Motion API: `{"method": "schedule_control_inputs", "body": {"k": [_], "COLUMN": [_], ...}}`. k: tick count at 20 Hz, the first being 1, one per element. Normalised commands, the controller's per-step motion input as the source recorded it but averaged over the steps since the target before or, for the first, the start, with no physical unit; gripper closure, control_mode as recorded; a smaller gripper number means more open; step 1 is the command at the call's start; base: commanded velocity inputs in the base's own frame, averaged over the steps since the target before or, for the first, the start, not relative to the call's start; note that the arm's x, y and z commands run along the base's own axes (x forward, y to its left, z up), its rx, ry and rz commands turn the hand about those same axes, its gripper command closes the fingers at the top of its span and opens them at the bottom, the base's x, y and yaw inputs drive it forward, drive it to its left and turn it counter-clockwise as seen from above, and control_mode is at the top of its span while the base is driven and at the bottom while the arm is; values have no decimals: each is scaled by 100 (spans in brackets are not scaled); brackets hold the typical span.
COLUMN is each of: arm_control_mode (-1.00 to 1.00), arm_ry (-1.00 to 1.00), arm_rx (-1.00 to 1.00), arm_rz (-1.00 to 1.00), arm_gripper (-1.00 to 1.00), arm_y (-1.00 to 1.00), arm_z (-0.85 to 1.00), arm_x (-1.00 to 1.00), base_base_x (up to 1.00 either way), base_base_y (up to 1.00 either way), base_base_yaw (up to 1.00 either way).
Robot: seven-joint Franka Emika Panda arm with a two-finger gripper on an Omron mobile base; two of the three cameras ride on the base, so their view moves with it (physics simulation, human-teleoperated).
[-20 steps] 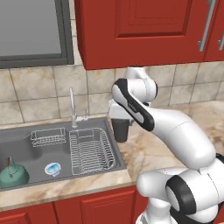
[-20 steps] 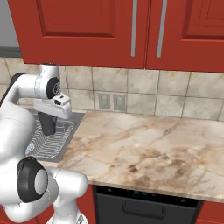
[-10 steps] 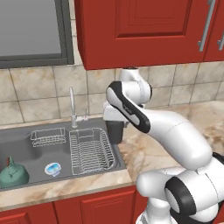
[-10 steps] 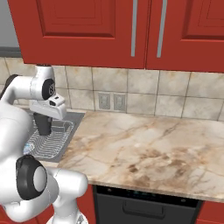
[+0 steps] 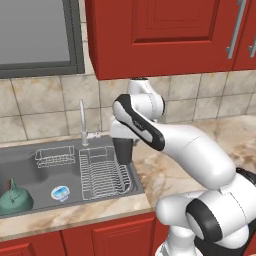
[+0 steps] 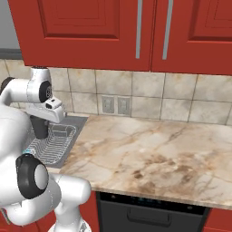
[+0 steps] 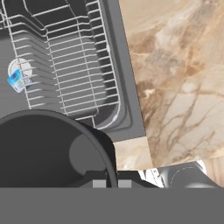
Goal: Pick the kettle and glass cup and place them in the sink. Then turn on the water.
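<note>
The glass cup [image 5: 123,150], a dark cylindrical tumbler, hangs upright over the right end of the sink [image 5: 30,156], above the wire dish rack [image 5: 102,172]. My gripper [image 5: 123,141] is shut on the cup from above. From the right base the cup [image 6: 40,128] shows under the hand, above the rack [image 6: 52,145]. In the hand view the cup's dark rim and hollow [image 7: 48,148] fill the lower left, with the rack [image 7: 70,65] below it. The teal kettle [image 5: 15,196] stands upright in the basin's left end. No water runs from the chrome faucet [image 5: 82,122].
A small blue-white round object [image 5: 61,192] lies on the basin floor between kettle and rack. A small wire basket [image 5: 54,157] sits at the basin's back. Marble counter [image 6: 149,154] stretches to the right. Red cabinets hang overhead.
The arm has swung left with the cup, carrying it from the counter edge by the sink to a spot over the dish rack. The kettle has not moved.
</note>
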Motion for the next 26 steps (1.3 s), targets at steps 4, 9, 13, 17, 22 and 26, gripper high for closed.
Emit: {"method": "schedule_control_inputs", "body": {"k": [4,9,13,17,22,26], "arm_control_mode": [-100,-100,-100,-100,-100,-100], "arm_ry": [0,0,0,0,0,0], "arm_rx": [0,0,0,0,0,0], "arm_rz": [0,0,0,0,0,0], "arm_gripper": [100,100,100,100,100,100], "arm_y": [24,18,19,19,21,27], "arm_z": [-1,-6,-8,-6,-8,-9], "arm_x": [8,6,5,6,7,13], "base_base_x": [0,0,0,0,0,0], "base_base_y": [0,0,0,0,0,0], "base_base_yaw": [0,0,0,0,0,0]}}
